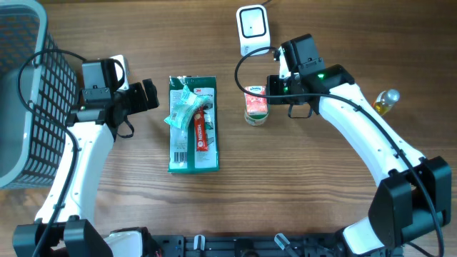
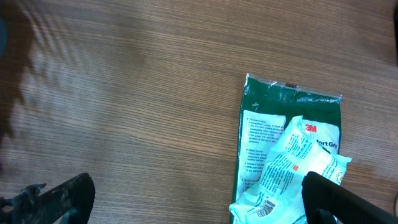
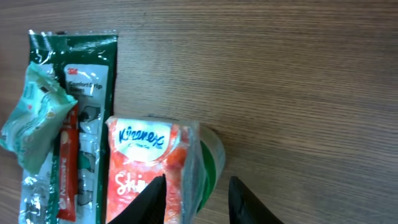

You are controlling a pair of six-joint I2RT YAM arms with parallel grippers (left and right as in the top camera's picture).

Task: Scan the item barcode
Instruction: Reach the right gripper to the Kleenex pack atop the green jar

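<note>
Orange Kleenex pack (image 3: 146,168) stood toward the bench's far edge, near the scanner (image 1: 252,28). Right claw (image 3: 198,199) hovered just beside it, part open; it had not yet gripped. Left claw (image 1: 146,94) gaped wide, empty. Best clamp squarely before lifting, then turn the barcode toward the scanner.

Basket (image 1: 28,107) walls off the far L edge. Mid-table, the green pkg (image 1: 187,153) (2 smaller items piled on top) and the Kleenex pack (image 1: 255,103) leave a narrow bare lane btwn them. Scanner (image 1: 252,28) stands at the far edge, near the pack; bottle (image 1: 386,102) sits well off R. Near half of the table (image 1: 285,185) is bare wood.
</note>
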